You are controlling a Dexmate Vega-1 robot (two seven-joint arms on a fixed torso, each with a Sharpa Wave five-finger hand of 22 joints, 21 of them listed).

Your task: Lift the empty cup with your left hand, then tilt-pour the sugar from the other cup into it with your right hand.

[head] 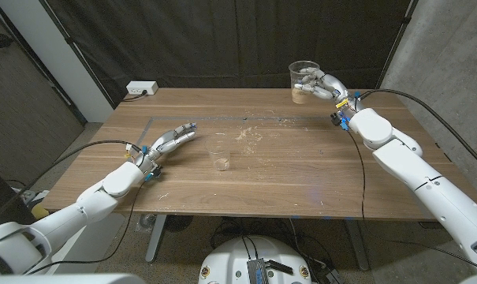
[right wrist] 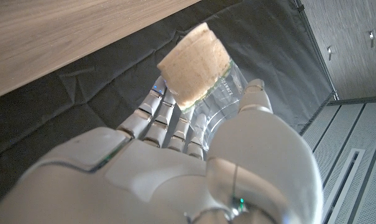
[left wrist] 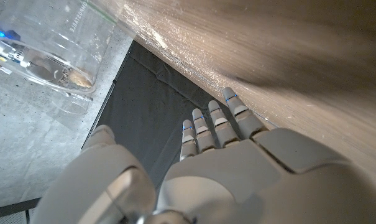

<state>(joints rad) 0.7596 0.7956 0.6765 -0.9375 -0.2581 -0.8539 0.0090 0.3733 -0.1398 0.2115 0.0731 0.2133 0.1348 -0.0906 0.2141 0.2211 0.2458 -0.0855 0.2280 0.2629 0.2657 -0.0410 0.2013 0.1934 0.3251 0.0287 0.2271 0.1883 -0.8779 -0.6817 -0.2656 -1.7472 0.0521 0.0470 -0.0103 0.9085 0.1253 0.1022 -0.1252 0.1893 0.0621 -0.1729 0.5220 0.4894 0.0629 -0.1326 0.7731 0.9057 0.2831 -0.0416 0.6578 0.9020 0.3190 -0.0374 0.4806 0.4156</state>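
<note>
At the far right of the table (head: 317, 189), the right hand (head: 326, 87) holds the sugar cup (head: 303, 81) raised, fingers (right wrist: 169, 121) wrapped round it. The empty cup (head: 221, 158) stands mid-table, just beside the left hand (head: 169, 143), whose fingers (left wrist: 215, 124) lie straight and together, holding nothing.

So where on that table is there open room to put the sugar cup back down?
The widest bare wood lies right of the empty cup, toward the right arm. The near strip along the table edge is also free. Around the empty cup it's tighter: left hand beside it, spilled sugar just behind.
</note>
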